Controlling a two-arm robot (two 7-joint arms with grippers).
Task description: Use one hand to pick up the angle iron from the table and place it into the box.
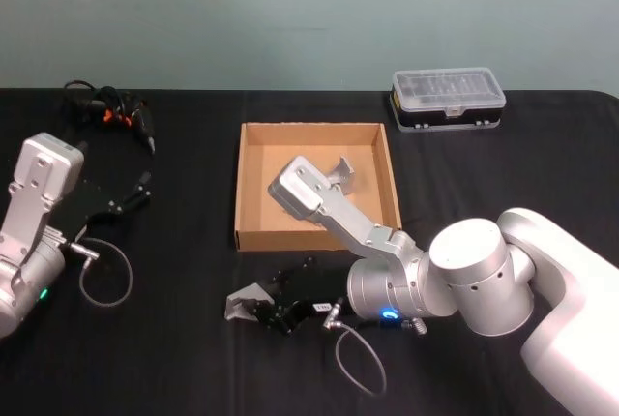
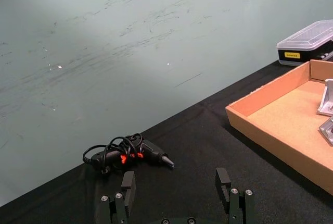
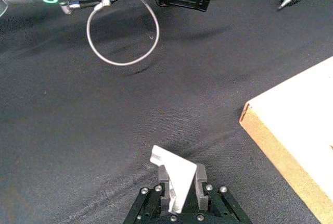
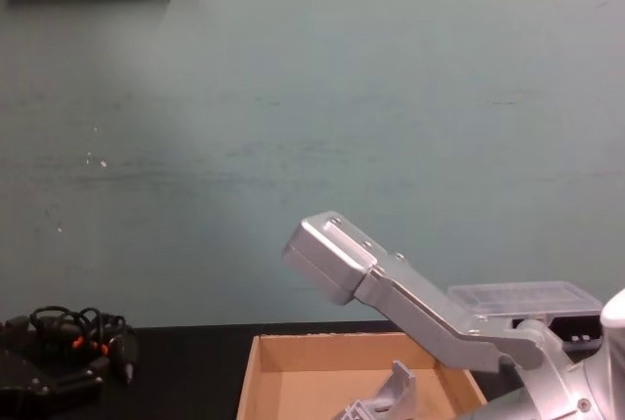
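A silver angle iron [image 1: 244, 300] sits between the fingers of my right gripper [image 1: 257, 308], low over the black table [image 1: 174, 358] just in front of the tan cardboard box [image 1: 290, 240]. The right wrist view shows the black fingers [image 3: 201, 174] shut on the angle iron [image 3: 176, 182], with the box corner [image 3: 291, 130] off to one side. Another angle iron [image 1: 338, 172] lies inside the box, partly behind my right arm's elbow. My left gripper [image 1: 135, 193] rests open at the table's left, holding nothing.
A black plastic case with a clear lid [image 1: 448, 99] stands behind the box at the back right. A black corded tool [image 1: 111, 111] lies at the back left. Grey cable loops hang from both wrists [image 1: 104, 281].
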